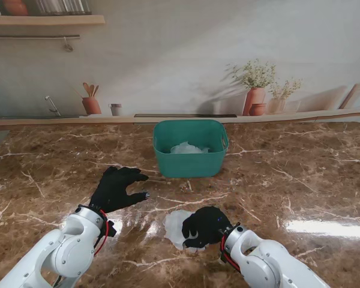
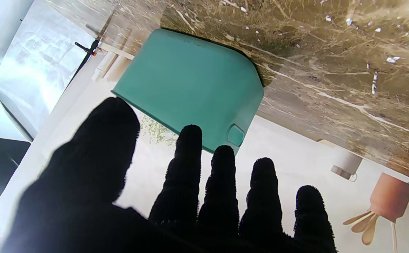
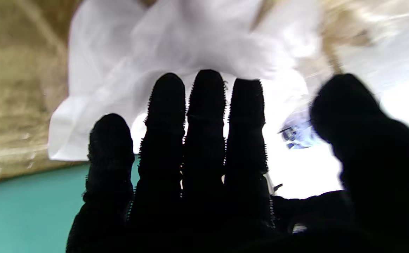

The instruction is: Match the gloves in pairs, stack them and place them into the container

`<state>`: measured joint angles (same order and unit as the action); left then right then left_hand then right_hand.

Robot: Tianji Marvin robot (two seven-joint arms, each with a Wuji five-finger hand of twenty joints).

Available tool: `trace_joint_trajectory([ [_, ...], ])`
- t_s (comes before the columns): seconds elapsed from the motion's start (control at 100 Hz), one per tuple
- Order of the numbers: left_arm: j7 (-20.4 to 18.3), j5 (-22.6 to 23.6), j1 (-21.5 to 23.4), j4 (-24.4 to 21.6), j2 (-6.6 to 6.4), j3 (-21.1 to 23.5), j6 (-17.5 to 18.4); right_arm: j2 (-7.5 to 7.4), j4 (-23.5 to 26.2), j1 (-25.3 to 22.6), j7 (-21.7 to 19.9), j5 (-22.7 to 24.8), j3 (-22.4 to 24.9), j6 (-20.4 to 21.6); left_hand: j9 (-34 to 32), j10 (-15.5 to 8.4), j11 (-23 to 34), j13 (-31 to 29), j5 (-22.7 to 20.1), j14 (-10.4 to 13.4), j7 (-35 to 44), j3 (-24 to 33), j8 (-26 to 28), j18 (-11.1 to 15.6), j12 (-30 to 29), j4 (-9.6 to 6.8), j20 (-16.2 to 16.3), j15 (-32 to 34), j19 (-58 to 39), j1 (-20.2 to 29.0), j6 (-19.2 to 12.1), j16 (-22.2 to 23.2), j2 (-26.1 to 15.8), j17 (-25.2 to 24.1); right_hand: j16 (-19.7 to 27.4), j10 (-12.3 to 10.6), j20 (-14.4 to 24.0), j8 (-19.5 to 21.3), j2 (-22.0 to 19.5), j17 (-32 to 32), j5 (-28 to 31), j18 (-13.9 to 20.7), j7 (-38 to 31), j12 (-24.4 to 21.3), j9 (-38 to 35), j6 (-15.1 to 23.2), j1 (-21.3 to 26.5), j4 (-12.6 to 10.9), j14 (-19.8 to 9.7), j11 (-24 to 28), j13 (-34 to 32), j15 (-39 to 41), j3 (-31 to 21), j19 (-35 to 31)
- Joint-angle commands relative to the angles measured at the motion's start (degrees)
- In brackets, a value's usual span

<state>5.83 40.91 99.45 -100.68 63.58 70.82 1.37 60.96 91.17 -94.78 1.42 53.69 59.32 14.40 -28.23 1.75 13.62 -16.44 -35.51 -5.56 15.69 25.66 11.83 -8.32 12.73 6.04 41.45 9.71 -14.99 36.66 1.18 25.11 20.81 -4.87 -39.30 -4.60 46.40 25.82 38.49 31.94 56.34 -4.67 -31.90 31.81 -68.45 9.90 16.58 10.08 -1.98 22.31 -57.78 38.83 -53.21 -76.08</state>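
A teal container (image 1: 189, 163) stands at the middle of the table, and a crumpled pile of white gloves (image 1: 186, 147) lies inside it. One more white glove (image 1: 174, 225) lies flat on the marble nearer to me. My right hand (image 1: 205, 227) sits over that glove's right part. In the right wrist view its fingers (image 3: 204, 140) are straight and the thumb is apart, with the white glove (image 3: 176, 63) spread past the fingertips. My left hand (image 1: 117, 187) hovers left of the container, fingers spread, holding nothing. The left wrist view shows the container (image 2: 190, 84) beyond the left hand (image 2: 176, 196).
The brown marble table (image 1: 288, 180) ends at a back ledge against a wall printed with vases and utensils. A bright glare patch (image 1: 324, 227) lies on the table to the right.
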Motion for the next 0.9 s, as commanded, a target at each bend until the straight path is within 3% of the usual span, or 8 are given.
trace_joint_trajectory([
  [0.0, -0.48, 0.37, 0.1, -0.16, -0.2, -0.03, 0.32, -1.04, 1.83, -1.49, 1.3, 1.6, 1.06, 0.53, 1.73, 0.05, -1.14, 2.58, 0.08, 2.84, 0.27, -2.11, 0.4, 1.45, -0.67, -1.4, 1.0, -2.01, 2.17, 0.74, -1.5, -0.91, -2.1, -1.02, 1.28, -0.15, 1.65, 1.86, -4.5, -2.14, -2.98, 1.04, 4.89, -1.69, 2.65, -1.25, -3.92, -2.91, -0.5, -1.96, 3.05, -2.47, 4.96, 1.63],
  [0.1, -0.52, 0.42, 0.22, -0.33, -0.2, 0.3, 0.36, -1.05, 5.41, -3.46, 0.71, 2.13, 4.02, 1.83, 1.92, 0.28, -1.16, 2.72, 0.36, 2.75, 0.16, -2.46, 0.41, 1.42, -0.69, -1.45, 1.06, -2.05, 2.6, 0.77, -1.53, -0.92, -2.29, -0.9, 1.65, -0.15, 2.01, 2.14, -9.75, -2.61, -3.72, 1.27, 5.64, -2.09, 3.66, -1.43, -4.45, -5.28, -0.54, -2.15, 3.66, -3.61, 13.83, 2.73],
  [0.19, 0.11, 0.6, 0.42, -0.44, -0.11, 0.6, 0.54, -0.59, 6.9, -3.99, 3.21, 2.59, 5.38, 2.54, 1.71, 0.44, -1.02, 2.48, 0.24, 2.64, 0.19, -2.65, 0.45, 1.29, -0.64, -1.51, 1.24, -1.94, 2.75, 0.93, -1.3, -0.87, -2.2, -0.81, 1.7, -0.37, 1.39, 2.79, -7.5, -1.83, -2.72, 0.96, 4.37, -1.57, 2.57, -1.11, -2.06, -7.23, -0.64, -0.98, 2.5, -3.39, 13.26, 3.9],
  [0.24, 0.19, 0.6, 0.61, -0.65, -0.1, 0.83, 0.61, -0.4, 6.98, -3.44, 5.71, 3.76, 5.43, 2.72, 1.7, 0.3, -1.0, 2.5, 0.33, 2.66, 0.13, -2.71, 0.44, 1.33, -0.64, -1.54, 1.37, -1.94, 2.79, 0.99, -1.22, -0.86, -2.23, -0.81, 2.14, -0.73, 0.2, 2.94, -4.19, -1.6, -3.3, 0.39, 4.29, -1.59, 3.15, -1.03, 1.81, -7.23, -0.88, -1.09, 2.44, -3.89, 8.16, 5.19],
  [0.32, 0.44, 0.91, 0.93, -0.97, -0.09, 1.24, 0.78, -0.61, 7.42, -2.05, 6.33, 6.66, 5.2, 2.65, 1.55, 0.29, -0.95, 2.37, 0.3, 2.68, 0.07, -2.81, 0.41, 1.27, -0.62, -1.56, 1.59, -1.91, 2.81, 1.01, -1.05, -0.84, -2.18, -0.79, 4.49, -1.53, -2.6, 2.44, 4.55, -3.97, -10.08, 0.17, 8.88, -3.0, 10.15, -1.72, 5.66, -4.23, -1.89, -4.38, 6.34, -9.02, -7.55, 10.29],
  [0.41, 0.58, 1.06, 1.4, -1.47, -0.07, 1.87, 0.94, -1.28, 8.04, 0.2, 3.51, 9.32, 4.23, 2.57, 1.49, 0.1, -0.95, 2.33, 0.32, 2.7, -0.02, -2.81, 0.37, 1.26, -0.62, -1.6, 1.81, -1.9, 2.85, 1.11, -0.94, -0.83, -2.24, -0.8, 8.72, -1.24, -4.65, 0.7, 9.43, -9.16, -19.71, 0.58, 15.56, -5.23, 21.17, -5.3, 9.1, -2.97, -1.97, -8.37, 14.47, -17.27, -12.74, 18.38],
  [0.56, 0.83, 1.43, 2.15, -2.05, -0.05, 2.95, 1.08, -2.45, 8.29, 5.98, -7.43, 9.17, -0.5, 3.16, 1.4, 0.04, -0.97, 2.29, 0.09, 2.66, -0.01, -2.83, 0.36, 1.22, -0.64, -1.61, 2.09, -1.88, 2.94, 1.14, -0.95, -0.81, -2.18, -0.81, 13.75, 0.79, -5.14, -1.37, 10.06, -15.06, -30.34, 0.94, 21.74, -8.89, 34.49, -10.19, 11.88, -2.63, -1.72, -11.84, 24.51, -24.13, -12.76, 27.45],
  [0.89, 1.32, 1.92, 3.73, -2.5, -0.01, 5.04, 1.58, -3.19, -0.42, 22.15, -10.27, 9.88, -18.22, 2.41, 1.06, 0.0, -0.95, 1.99, -0.3, 2.55, 0.14, -2.81, 0.41, 1.12, -0.63, -1.61, 2.54, -1.78, 3.13, 1.03, -1.15, -0.78, -2.21, -0.77, 18.64, 0.58, -5.13, -0.35, 11.93, -15.83, -30.34, 0.45, 20.88, -12.48, 35.86, -8.87, 12.3, -1.77, -1.67, -10.99, 24.67, -27.69, -12.06, 32.75],
])
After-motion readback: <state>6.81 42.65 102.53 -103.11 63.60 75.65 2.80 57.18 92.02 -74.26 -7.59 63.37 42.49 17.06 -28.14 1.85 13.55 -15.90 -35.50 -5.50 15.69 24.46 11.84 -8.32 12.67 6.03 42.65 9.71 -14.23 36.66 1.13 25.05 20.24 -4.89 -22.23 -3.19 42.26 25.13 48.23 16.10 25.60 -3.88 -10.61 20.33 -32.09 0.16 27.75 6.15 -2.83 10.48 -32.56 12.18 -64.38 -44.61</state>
